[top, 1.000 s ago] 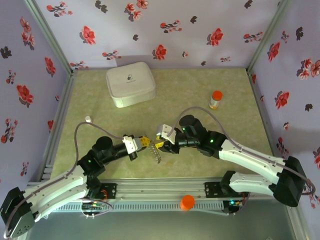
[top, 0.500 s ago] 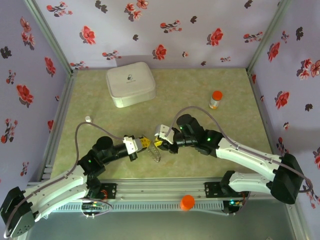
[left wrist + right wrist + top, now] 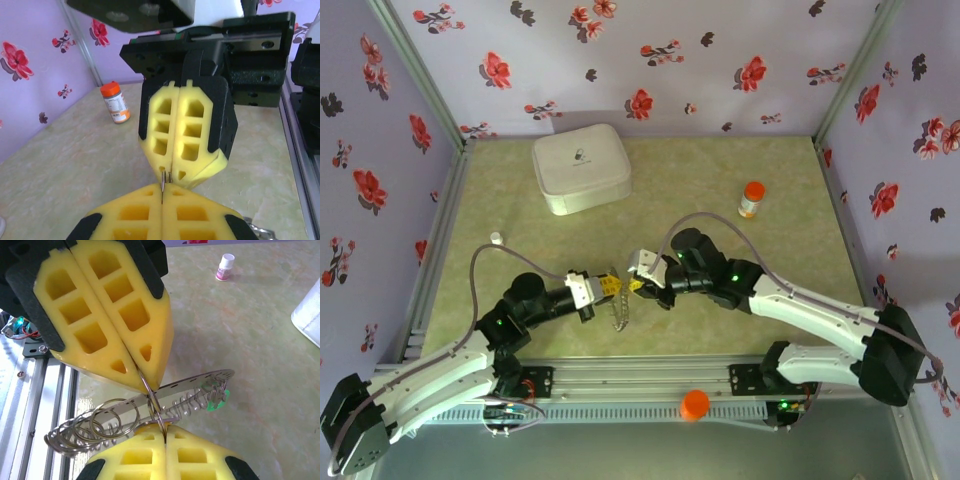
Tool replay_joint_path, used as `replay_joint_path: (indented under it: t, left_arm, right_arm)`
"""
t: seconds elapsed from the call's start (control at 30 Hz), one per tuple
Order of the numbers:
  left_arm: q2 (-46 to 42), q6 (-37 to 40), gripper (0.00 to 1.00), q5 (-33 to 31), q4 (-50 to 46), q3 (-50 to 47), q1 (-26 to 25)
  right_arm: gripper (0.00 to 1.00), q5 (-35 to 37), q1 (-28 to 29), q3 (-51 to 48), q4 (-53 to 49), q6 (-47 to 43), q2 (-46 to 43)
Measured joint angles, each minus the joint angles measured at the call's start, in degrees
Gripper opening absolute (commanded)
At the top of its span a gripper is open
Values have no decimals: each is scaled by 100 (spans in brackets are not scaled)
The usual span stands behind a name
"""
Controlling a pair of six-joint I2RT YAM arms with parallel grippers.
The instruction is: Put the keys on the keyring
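Right wrist view: left gripper (image 3: 140, 371) and right gripper (image 3: 164, 434) meet tip to tip on the flat grey toothed metal keyring (image 3: 192, 385).
Both pairs of yellow foam fingers are pressed together, each pinching the same thin wire loop of the keyring, which appears lifted between them. Its long axis runs crosswise to the line joining the tips. The tiny green-headed key (image 3: 218, 401) sits at the end away from the aluminium rail (image 3: 25, 390), to one side of the pinch, about as near one arm as the other.

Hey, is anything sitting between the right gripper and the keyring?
Nothing visible. The right gripper and the left gripper meet tip to tip, both shut on a thin wire loop at the keyring.
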Motion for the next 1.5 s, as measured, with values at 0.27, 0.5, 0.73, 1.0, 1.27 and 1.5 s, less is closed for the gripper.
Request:
replay_joint_path:
  t: [0.27,0.5,0.73,1.0,1.27,1.5]
  left_arm:
    - [17,-216,0,70,498,-76,-2]
    - [125,-389,0,111,1021,-247,-7]
    - [179,-433,0,127,1156,-369,-7]
    - [225,-590,0,146,1379,-446,-7]
    - [245,-715,0,195,1545,-553,-7]
    - [243,-719,0,195,1589,-562,-7]
  right_arm:
    - [24,-9,-9,-212,470,168,-109]
    - [34,-46,-9,-800,1193,192,-848]
    - [32,-63,-11,-925,1663,247,-789]
    - [24,-223,-9,-940,1786,365,-553]
    - [23,-479,-11,-940,1976,522,-345]
    - [21,-485,-9,-940,2046,542,-400]
